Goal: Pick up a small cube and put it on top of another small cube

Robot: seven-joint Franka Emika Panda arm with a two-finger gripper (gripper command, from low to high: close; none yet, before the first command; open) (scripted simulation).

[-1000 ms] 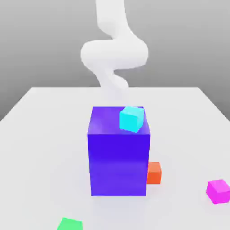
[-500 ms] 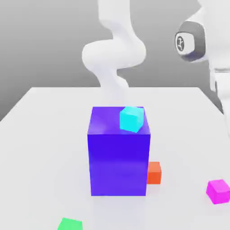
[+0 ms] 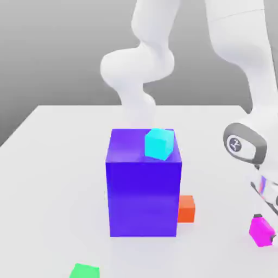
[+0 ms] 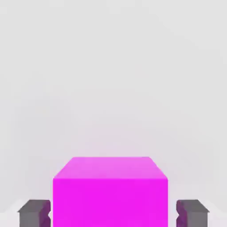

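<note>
The small cube (image 3: 259, 230) is bright magenta and rests on the white table (image 3: 54, 163) at the exterior view's far right, near the front. My gripper (image 3: 265, 229) has come down over it. In the hand view the cube (image 4: 111, 190) sits between the two grey fingers (image 4: 34, 213), which stand clear of its opposite sides. The gripper (image 4: 113, 213) is open around the cube, which still looks to be resting on the table.
A big blue-purple block (image 3: 143, 184) stands mid-table with a cyan cube (image 3: 159, 144) on its top. An orange cube (image 3: 186, 208) lies against the block's right side. A green cube (image 3: 84, 270) lies at the front left. The arm's white links rise behind the block.
The arm has swung in from above on the right and dropped onto the magenta cube. Its fingers have come down on either side of the cube. The other cubes have not moved.
</note>
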